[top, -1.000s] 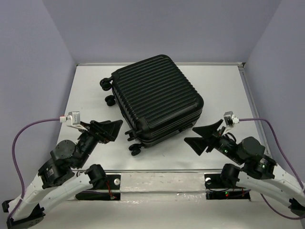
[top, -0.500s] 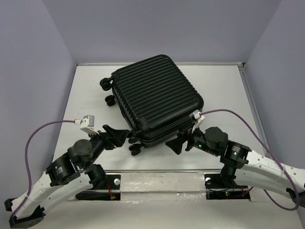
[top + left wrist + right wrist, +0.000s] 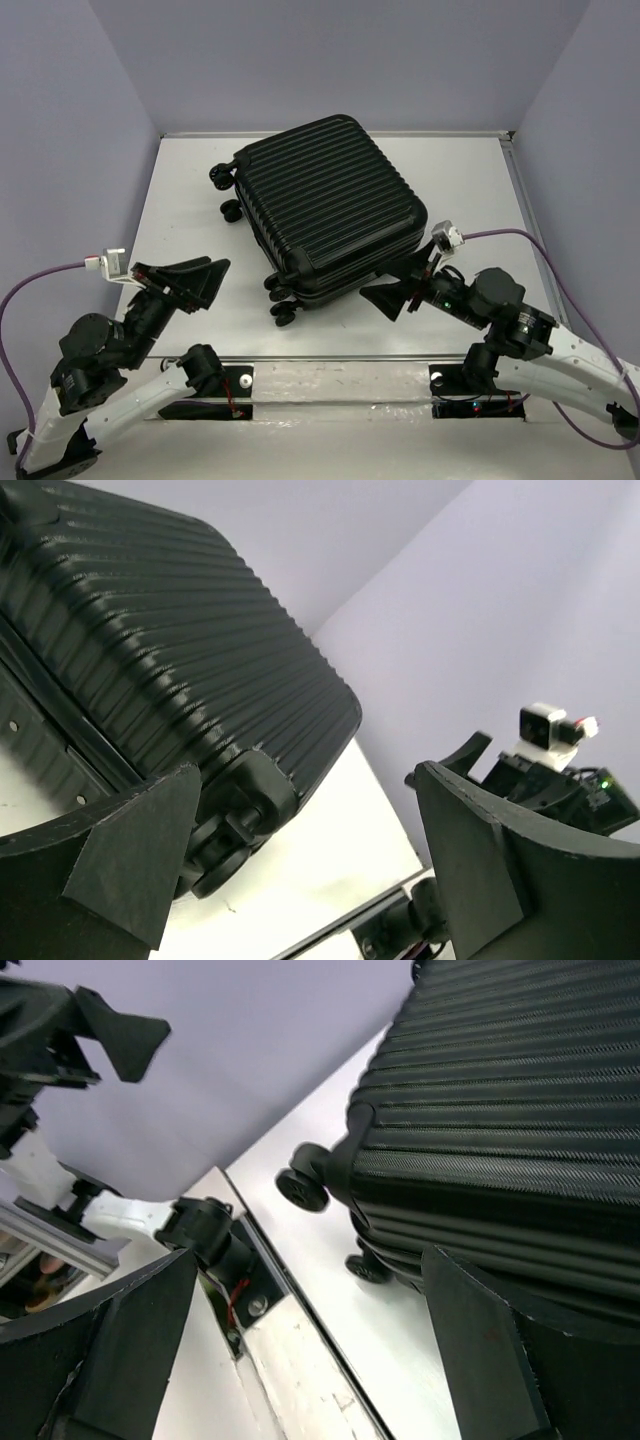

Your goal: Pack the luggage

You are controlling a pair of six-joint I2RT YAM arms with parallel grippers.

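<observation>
- On the table (image 3: 190,190), midway back, you see the luggage (image 3: 330,205) lying flat and closed, its wheels toward the left.
- Your left gripper (image 3: 205,283) gapes wide and empty, apart from the wheels.
- Your right gripper (image 3: 395,288) gapes too, empty, just beside the case's near edge.

I've got the left gripper (image 3: 203,283) pulled back left, clear of the luggage (image 3: 330,205). The right gripper (image 3: 393,286) has retreated slightly rightward along its near edge.
</observation>
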